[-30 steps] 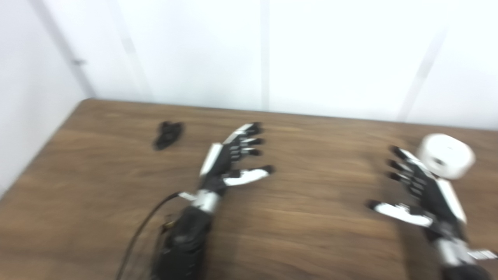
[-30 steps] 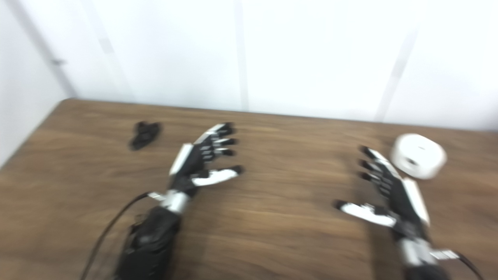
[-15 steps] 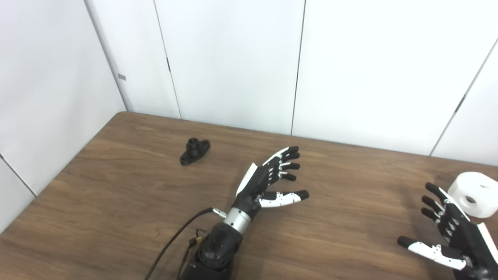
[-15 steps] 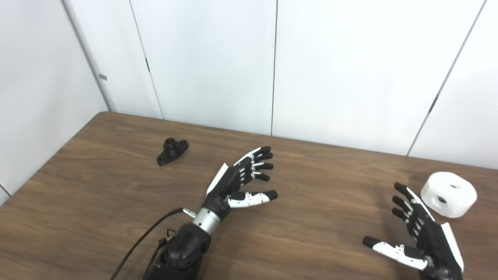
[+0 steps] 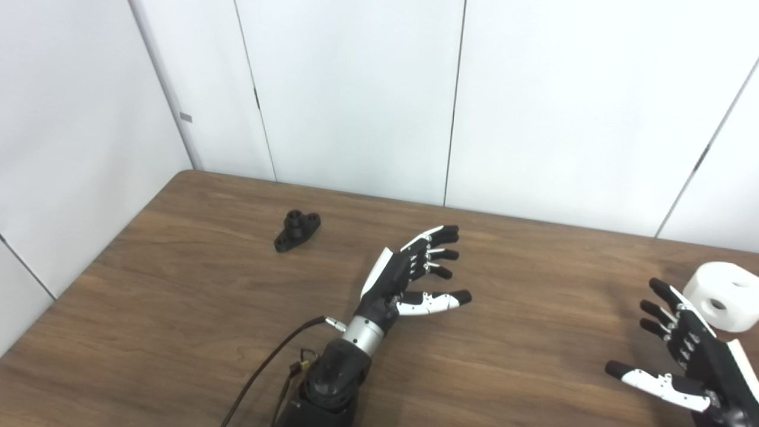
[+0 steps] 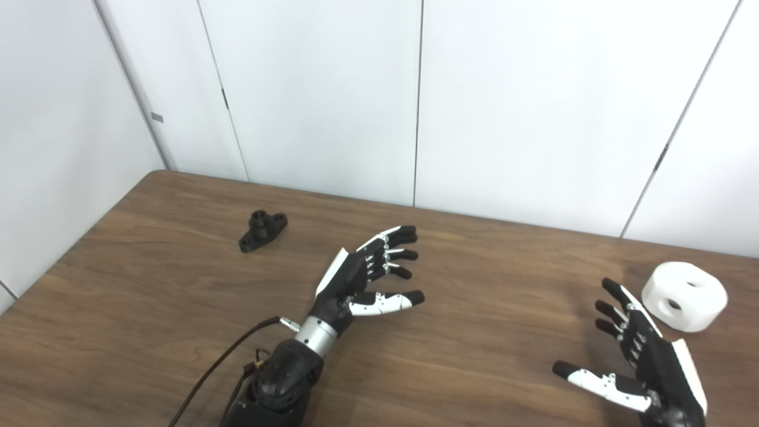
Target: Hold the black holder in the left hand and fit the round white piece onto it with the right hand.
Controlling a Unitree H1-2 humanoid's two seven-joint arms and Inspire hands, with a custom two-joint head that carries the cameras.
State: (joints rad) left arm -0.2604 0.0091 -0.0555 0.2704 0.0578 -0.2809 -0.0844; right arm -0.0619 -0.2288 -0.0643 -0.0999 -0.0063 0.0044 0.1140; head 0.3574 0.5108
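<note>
The small black holder (image 5: 296,230) lies on the brown table (image 5: 195,279) at the back left, with nothing touching it. The round white piece (image 5: 724,288) with holes sits at the right edge; it also shows in the right eye view (image 6: 684,296). My left hand (image 5: 409,275) is open and empty over the middle of the table, well to the right of the holder. My right hand (image 6: 640,356) is open and empty at the bottom right, just in front and left of the white piece, apart from it.
White wall panels (image 5: 356,89) stand behind the table and along its left side. A black cable (image 5: 261,370) runs from my left forearm to the bottom edge.
The camera has tilted since one second ago, so the whole picture shifted and sharpened. Since half a second ago, both hands have barely moved. The holder and white piece lie where they were.
</note>
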